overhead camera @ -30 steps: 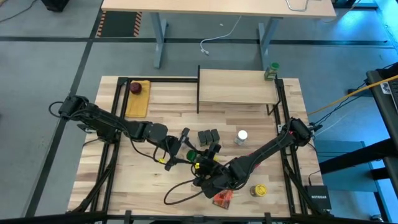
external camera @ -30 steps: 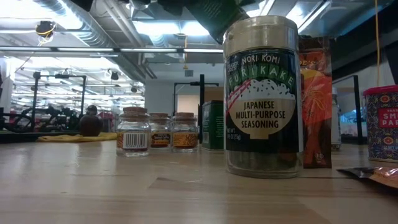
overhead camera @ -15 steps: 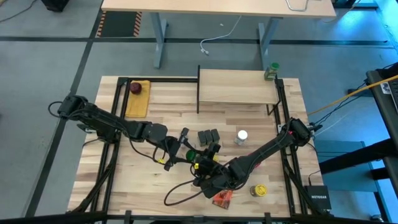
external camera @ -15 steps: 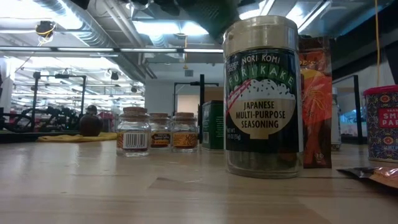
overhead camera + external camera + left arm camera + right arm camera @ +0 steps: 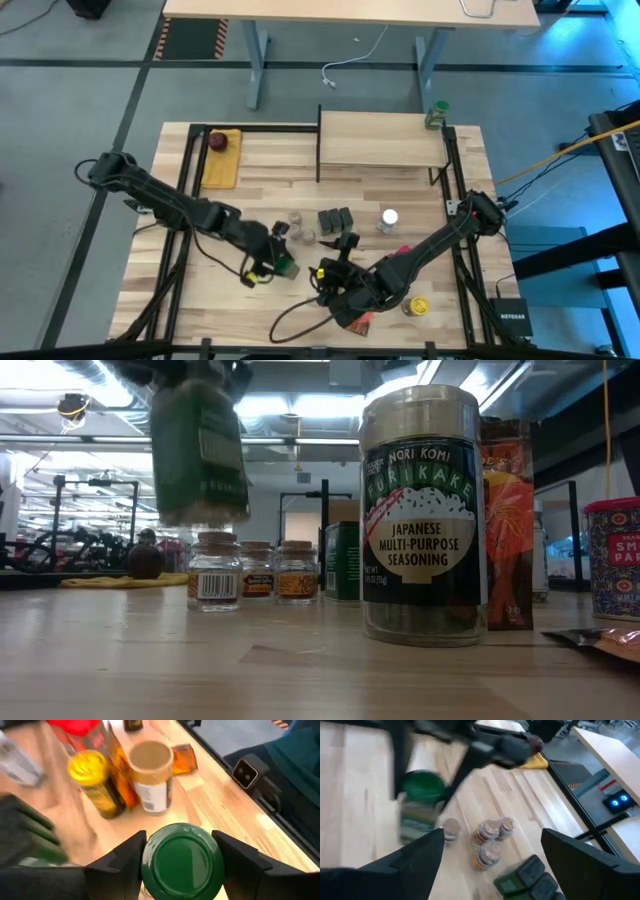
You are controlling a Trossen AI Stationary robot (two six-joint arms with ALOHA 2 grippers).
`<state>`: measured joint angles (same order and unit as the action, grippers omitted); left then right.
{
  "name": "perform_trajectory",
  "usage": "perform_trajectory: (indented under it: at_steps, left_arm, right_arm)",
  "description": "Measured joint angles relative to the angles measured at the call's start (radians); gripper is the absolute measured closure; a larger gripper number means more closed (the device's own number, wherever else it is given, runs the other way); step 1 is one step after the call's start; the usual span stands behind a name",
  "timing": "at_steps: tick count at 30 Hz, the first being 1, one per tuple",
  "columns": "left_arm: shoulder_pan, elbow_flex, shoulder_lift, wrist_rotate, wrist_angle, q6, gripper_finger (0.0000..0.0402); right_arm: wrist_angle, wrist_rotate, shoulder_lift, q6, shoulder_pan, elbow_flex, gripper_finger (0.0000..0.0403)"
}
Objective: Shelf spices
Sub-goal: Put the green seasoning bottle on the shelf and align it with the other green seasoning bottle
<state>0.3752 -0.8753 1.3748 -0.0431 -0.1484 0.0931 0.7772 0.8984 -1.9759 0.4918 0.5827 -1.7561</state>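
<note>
My left gripper [image 5: 277,262] is shut on a green-lidded jar [image 5: 288,267] of green flakes, which shows above the table in the low view [image 5: 200,450]. My right gripper [image 5: 332,272] hovers open just right of it, touching nothing. The shelf [image 5: 380,140], a pale board on a black frame, stands at the far edge with one green-lidded jar [image 5: 436,115] at its right end. On the table stand three dark tins [image 5: 335,218], cork-lidded jars [image 5: 215,570], a white-lidded jar [image 5: 389,218], a yellow-lidded jar [image 5: 415,305] and a furikake jar [image 5: 420,515]. My left gripper pinches the green-lidded jar between its two fingers [image 5: 127,857], one on each side just under the lid [image 5: 181,862]. The fingers come from above, pointing down at a slant. The jar hangs below them, slightly tilted, its base [image 5: 205,515] lifted clear of the table.
An orange packet [image 5: 505,525] and a red tin [image 5: 612,560] stand right of the furikake jar. A red packet [image 5: 358,320] lies near the near edge. A dark red round thing on a yellow pad [image 5: 220,150] sits far left. Bare tabletop [image 5: 200,290] lies near left.
My left gripper has carried the green-lidded jar toward the table's left and near edges, away from the dark tins, keeping it off the table. The move uncovers small jars left of the tins. My right gripper has drawn slightly toward the near edge.
</note>
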Motion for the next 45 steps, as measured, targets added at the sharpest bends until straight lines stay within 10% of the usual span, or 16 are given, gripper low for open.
perform_trajectory:
  at_steps: [25, 36, 45]
  left_arm:
    - [-0.010, -0.019, 0.248, -0.021, 0.186, -0.079, 0.0159]
    - [-0.001, -0.140, 0.223, -0.019, -0.074, -0.056, 0.0153]
    - [0.115, -0.050, 0.128, 0.261, -0.009, -0.118, 0.0153]
  right_arm:
    - [0.055, -0.080, -0.001, 0.026, -0.001, 0.000, 0.0061]
    - [-0.045, -0.107, -0.002, 0.021, -0.001, 0.001, 0.0061]
    - [-0.042, -0.104, -0.002, -0.035, -0.001, 0.065, 0.0061]
